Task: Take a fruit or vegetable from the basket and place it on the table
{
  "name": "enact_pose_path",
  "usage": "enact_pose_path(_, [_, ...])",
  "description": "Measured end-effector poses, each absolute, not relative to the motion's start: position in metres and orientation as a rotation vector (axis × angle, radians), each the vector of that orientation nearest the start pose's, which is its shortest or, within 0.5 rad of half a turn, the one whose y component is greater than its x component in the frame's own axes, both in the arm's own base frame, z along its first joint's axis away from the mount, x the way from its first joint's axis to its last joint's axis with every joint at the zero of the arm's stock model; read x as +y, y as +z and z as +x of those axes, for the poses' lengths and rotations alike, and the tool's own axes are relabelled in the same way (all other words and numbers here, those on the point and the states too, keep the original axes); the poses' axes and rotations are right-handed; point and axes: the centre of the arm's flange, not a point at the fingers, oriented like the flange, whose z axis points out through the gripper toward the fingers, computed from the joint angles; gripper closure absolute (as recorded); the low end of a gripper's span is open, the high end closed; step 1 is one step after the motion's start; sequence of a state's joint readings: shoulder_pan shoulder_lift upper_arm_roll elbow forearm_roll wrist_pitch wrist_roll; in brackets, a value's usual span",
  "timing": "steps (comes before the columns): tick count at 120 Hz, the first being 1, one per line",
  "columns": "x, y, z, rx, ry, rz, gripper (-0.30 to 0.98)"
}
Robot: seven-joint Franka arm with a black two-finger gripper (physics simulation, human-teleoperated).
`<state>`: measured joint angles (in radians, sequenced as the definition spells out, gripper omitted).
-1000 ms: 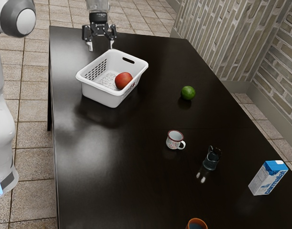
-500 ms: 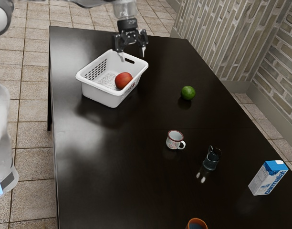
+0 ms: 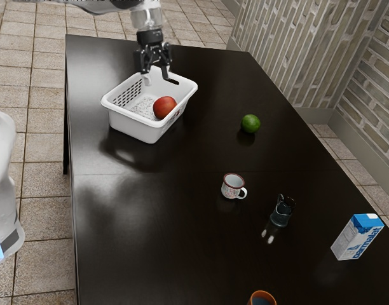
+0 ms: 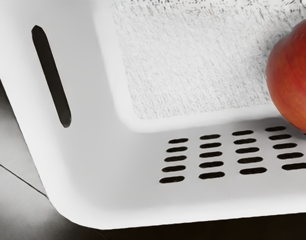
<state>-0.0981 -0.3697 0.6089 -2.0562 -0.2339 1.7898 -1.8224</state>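
Though open-topped, basket (image 3: 132,126) around fruit (image 3: 164,107).

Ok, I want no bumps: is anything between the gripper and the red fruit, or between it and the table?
Nothing visible blocks the gripper from the red fruit. The basket's wall stands between that fruit and the table, so lifting over it seems necessary.

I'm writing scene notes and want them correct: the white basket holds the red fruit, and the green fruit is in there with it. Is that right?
Not quite: the green fruit lies outside the basket, directly on the table, as the exterior view shows. The red fruit is in the basket.
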Motion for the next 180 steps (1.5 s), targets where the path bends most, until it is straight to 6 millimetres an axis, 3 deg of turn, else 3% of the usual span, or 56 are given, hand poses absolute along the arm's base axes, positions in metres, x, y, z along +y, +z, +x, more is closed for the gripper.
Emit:
enact_pose_path(16, [0.244, 0.549, 0.412, 2.647, -0.367, 0.956, 0.01])
enact_pose_path(34, [0.253, 0.536, 0.395, 2.696, -0.406, 0.815, 0.01])
enact_pose_path(52, [0.253, 0.53, 0.392, 2.727, -0.426, 0.734, 0.01])
enact_pose_path(69, [0.281, 0.53, 0.385, 2.773, -0.398, 0.604, 0.01])
enact_pose_path(83, [0.306, 0.536, 0.393, 2.807, -0.342, 0.535, 0.01])
enact_pose_path(106, [0.316, 0.536, 0.405, 2.833, -0.303, 0.508, 0.01])
enact_pose_path(117, [0.324, 0.538, 0.425, 2.846, -0.248, 0.493, 0.01])
enact_pose_path(133, [0.319, 0.54, 0.441, 2.83, -0.226, 0.501, 0.0])
enact_pose_path(148, [0.298, 0.531, 0.454, 2.809, -0.238, 0.637, 0.0])
enact_pose_path(162, [0.281, 0.51, 0.454, 2.795, -0.283, 0.754, 0.0])
enact_pose_path(180, [0.281, 0.5, 0.449, 2.772, -0.299, 0.826, 0.0])
